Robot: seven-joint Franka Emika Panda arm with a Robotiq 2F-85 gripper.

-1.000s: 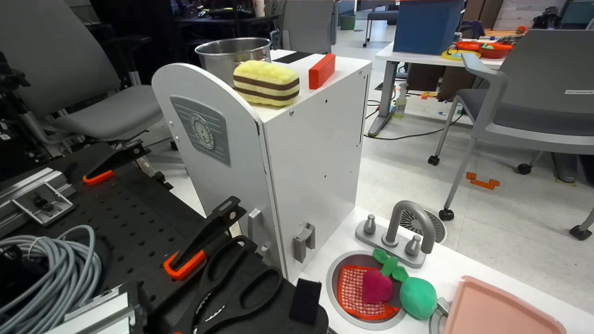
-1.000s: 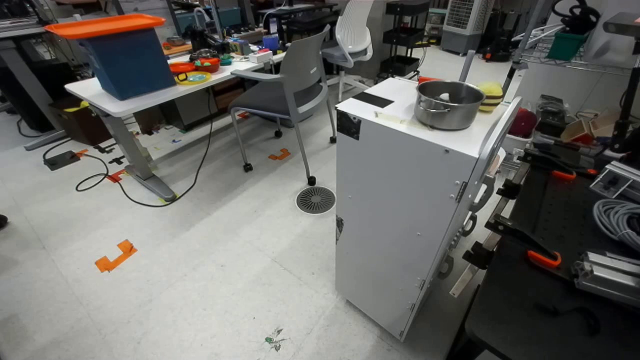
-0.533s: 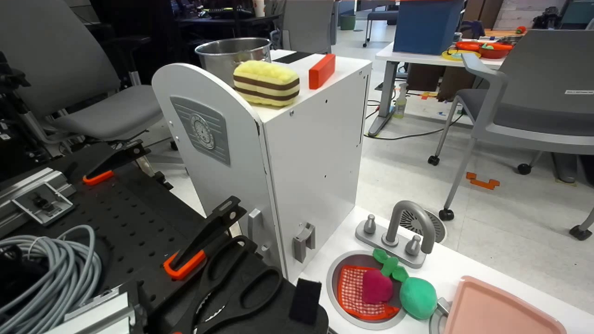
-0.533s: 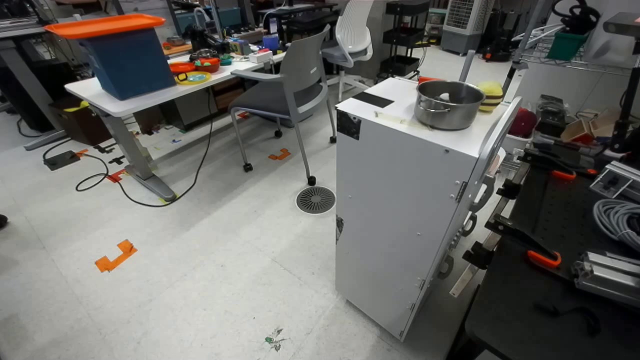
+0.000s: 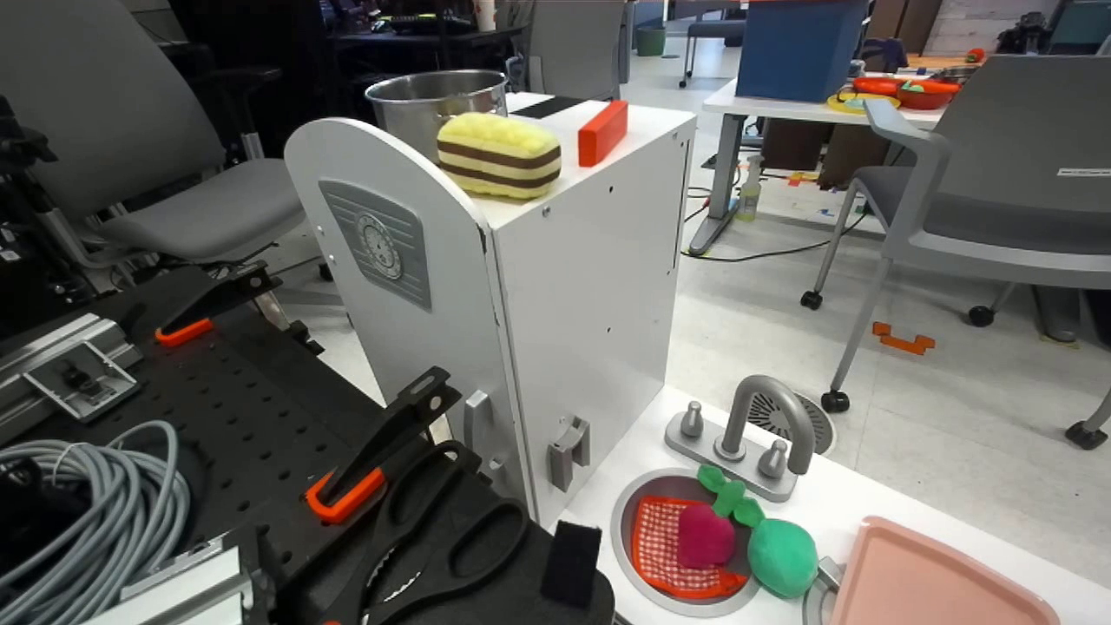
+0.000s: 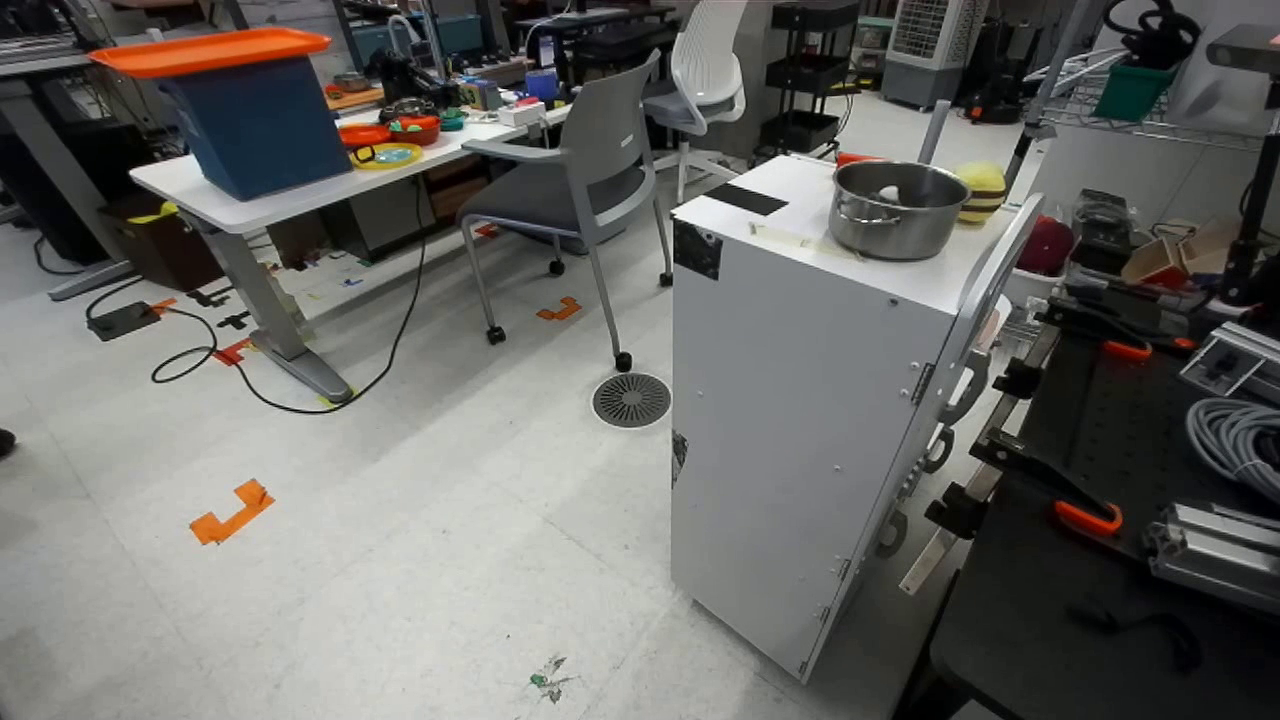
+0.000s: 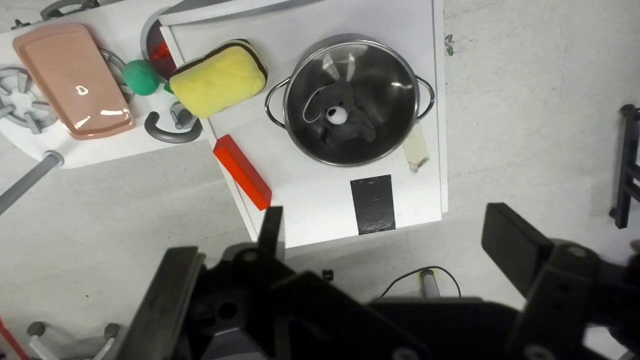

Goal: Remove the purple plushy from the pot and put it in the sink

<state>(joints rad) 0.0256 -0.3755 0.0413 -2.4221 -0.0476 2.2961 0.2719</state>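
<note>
Wht cabinet top [image 7: 310, 200] carries pot [image 7: 391, 107], yel plush [image 7: 220, 82], red block [image 7: 243, 172] & blk patch [image 7: 373, 205].

Wrist view: black gripper [image 7: 392, 236] blurred, truncated by the bottom edge; round grey-rimmed sink [image 7: 145, 40], upper left, partly hidden by the white boxy cabinet [image 7: 310, 210]; in an exterior view, upper right, round silver metal pot [image 6: 890, 238] conceals most of a dark-grey plush animal [image 6: 889, 194]; in an exterior view, lower right, pink rectangular tray [image 5: 937, 577] cut off
</note>
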